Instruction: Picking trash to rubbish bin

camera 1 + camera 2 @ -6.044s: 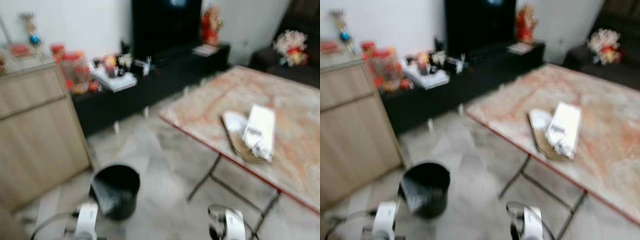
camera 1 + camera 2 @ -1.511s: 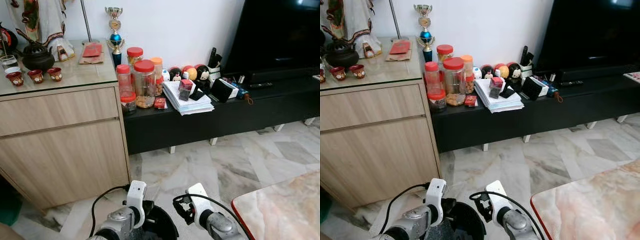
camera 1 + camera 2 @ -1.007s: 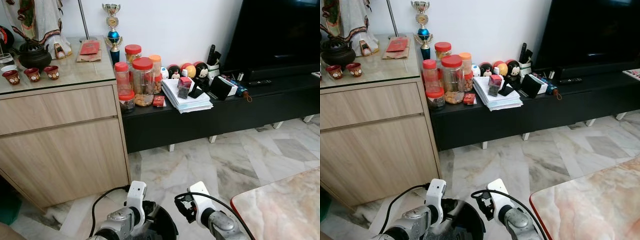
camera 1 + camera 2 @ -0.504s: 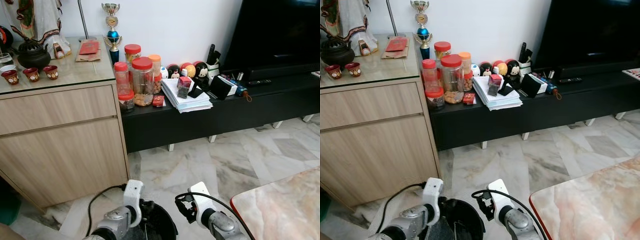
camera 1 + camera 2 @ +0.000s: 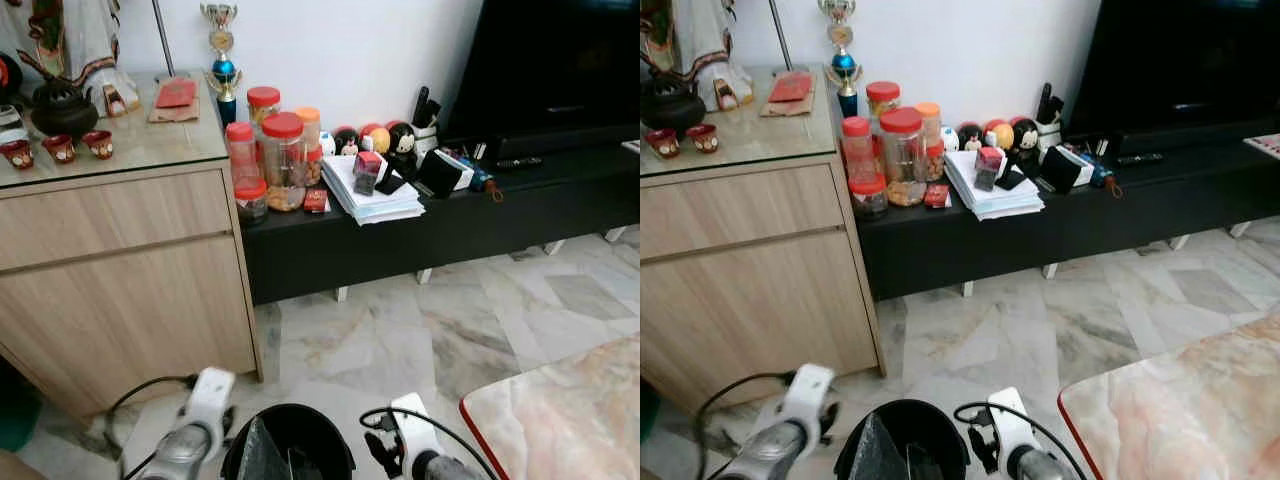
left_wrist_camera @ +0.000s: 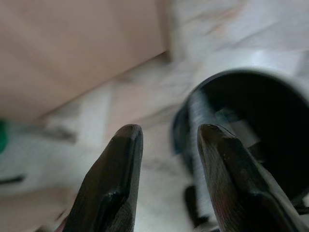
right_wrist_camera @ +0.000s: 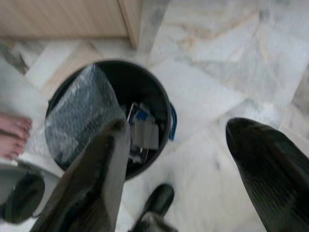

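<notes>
My left end effector (image 6: pixel 166 140) and right end effector (image 7: pixel 193 159) hang spread apart and empty beside the black bin (image 7: pixel 123 87), which holds trash (image 7: pixel 142 130)

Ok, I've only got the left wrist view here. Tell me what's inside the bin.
Observer: The right wrist view looks down into the bin. A sheet of bubble wrap leans against one side, with flat packaging beside it.
Operator: Now give me the right gripper.
Observer: The right gripper hangs open and empty, just outside the bin's rim.
Operator: Check for anyone close.
Observer: A person's bare foot is planted near the bin.
</notes>
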Controlling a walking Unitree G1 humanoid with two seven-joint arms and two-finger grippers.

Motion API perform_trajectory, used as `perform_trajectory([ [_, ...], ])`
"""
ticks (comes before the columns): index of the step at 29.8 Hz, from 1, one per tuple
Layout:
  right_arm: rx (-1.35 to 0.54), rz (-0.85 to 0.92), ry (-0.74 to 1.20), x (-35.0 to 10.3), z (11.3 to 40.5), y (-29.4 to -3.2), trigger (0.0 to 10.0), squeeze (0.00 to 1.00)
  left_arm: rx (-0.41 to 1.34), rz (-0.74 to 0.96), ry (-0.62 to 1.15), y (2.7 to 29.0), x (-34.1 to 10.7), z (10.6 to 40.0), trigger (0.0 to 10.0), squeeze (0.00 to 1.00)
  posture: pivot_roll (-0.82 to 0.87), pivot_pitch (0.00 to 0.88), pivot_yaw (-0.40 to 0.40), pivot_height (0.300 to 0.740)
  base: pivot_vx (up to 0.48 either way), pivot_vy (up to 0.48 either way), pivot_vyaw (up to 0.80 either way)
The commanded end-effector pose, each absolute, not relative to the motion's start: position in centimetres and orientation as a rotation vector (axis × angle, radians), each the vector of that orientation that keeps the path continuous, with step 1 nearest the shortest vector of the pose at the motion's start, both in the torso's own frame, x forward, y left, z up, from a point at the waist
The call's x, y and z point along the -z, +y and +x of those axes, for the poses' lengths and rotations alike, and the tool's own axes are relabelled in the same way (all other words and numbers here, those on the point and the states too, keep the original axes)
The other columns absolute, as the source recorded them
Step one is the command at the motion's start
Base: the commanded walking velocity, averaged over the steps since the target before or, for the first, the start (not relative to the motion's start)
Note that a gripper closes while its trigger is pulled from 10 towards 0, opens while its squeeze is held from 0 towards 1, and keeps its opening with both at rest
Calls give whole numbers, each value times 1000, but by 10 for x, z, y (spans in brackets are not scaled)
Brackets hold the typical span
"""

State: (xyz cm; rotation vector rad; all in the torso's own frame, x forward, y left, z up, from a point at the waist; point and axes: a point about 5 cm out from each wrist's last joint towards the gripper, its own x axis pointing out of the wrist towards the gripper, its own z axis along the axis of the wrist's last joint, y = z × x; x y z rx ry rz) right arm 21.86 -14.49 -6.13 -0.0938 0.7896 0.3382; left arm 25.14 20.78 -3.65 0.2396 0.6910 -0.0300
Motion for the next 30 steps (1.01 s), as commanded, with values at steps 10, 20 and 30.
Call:
perform_trajectory([
  [10,-189,-89,915,82,184,-169,10000,0,-116,270,860,230,67,199,10000,0,141,17,-36,740,0,0,0],
  [20,-111,-54,967,91,165,-180,10000,0,-150,246,882,233,72,186,10000,0,135,4,-27,740,0,0,0],
  [30,-105,-42,970,92,164,-177,10000,0,-146,236,867,231,71,190,10000,0,133,0,-22,740,-27,0,0],
])
